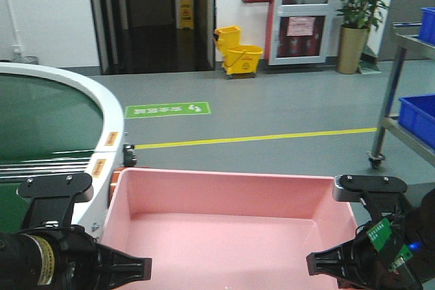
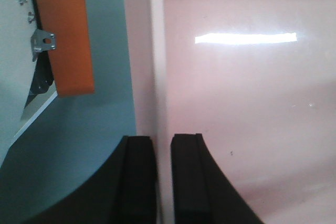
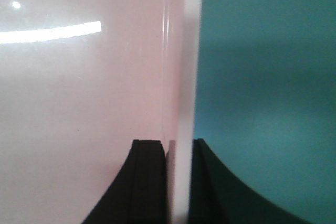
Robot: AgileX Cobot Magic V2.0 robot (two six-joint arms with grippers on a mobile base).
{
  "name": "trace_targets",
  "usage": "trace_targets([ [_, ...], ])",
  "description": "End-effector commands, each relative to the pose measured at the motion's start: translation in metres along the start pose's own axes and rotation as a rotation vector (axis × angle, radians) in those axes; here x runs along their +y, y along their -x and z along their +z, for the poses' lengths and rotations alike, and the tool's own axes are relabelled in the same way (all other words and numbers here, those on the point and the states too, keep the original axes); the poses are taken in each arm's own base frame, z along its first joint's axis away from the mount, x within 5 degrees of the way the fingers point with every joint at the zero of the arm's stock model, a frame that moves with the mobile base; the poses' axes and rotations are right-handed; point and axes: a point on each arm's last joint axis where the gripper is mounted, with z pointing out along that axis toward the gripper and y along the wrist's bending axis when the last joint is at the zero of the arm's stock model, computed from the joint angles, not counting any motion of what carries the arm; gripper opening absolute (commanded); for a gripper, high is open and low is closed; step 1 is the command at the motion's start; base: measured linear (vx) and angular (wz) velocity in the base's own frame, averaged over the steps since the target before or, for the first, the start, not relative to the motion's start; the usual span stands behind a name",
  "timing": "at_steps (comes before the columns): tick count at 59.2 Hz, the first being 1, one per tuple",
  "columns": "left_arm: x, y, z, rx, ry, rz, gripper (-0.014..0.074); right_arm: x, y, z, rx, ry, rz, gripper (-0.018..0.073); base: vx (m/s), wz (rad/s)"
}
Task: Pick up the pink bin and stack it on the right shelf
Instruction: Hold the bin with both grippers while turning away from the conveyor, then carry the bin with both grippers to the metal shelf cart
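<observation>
With the left gripper (image 2: 163,148) and right gripper (image 3: 177,149) each clenched astride a side wall of the pink bin (image 1: 224,225) between them, lift evenly, level, then carry toward the right shelf (image 1: 406,133) beyond.

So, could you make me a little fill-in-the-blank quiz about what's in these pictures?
1. The left gripper and right gripper each clamp a side wall of the ____ tub.
2. Inside, the tub holds ____.
3. The mop bucket by the far wall is ____.
4. The crates at the right edge are ____.

Missing words: pink; nothing; yellow; blue.
</observation>
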Motion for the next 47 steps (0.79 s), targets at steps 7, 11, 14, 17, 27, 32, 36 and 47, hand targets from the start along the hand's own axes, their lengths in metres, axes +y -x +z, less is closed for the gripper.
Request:
trace_targets([
  [7,-0.0052,0.0159,-0.0215,-0.132,-0.078,0.012,0.0146,-0.0078,0.0098,-0.0155,-0.096,-0.049,-0.052,-0.0009,0.03,-0.30],
  [11,-0.0052,0.0159,-0.0215,-0.132,-0.078,0.012,0.0146,-0.0078,0.0098,-0.0155,-0.096,-0.049,-0.052,-0.0009,0.06,-0.31],
  [14,-0.0052,0.0159,-0.0215,-0.132,-0.078,0.012,0.0146,-0.0078,0.0098,-0.0155,-0.096,-0.049,-0.052,-0.0009,0.08,-0.33],
  [17,-0.0052,0.0159,-0.0215,-0.132,-0.078,0.012,0.0146,-0.0078,0.0098,-0.0155,-0.096,-0.049,-0.052,-0.0009,0.09,-0.35],
  [27,-0.0052,0.0159,-0.0215,-0.132,-0.078,0.012,0.0146,-0.0078,0.0098,-0.0155,-0.096,-0.049,-0.053,-0.0009,0.12,-0.39],
  [32,-0.0052,0.0159,-0.0215,-0.132,-0.078,0.012,0.0146,-0.0078,0.0098,-0.0155,-0.096,-0.049,-0.053,-0.0009,0.15,-0.39],
  [36,-0.0052,0.0159,-0.0215,-0.132,-0.078,0.012,0.0146,-0.0078,0.0098,-0.0155,-0.096,-0.049,-0.053,-0.0009,0.17,-0.38],
  [47,-0.0052,0.0159,-0.0215,-0.132,-0.078,0.012,0.0146,-0.0078,0.0098,-0.0155,-0.096,-0.049,-0.053,-0.0009,0.20,-0.34],
])
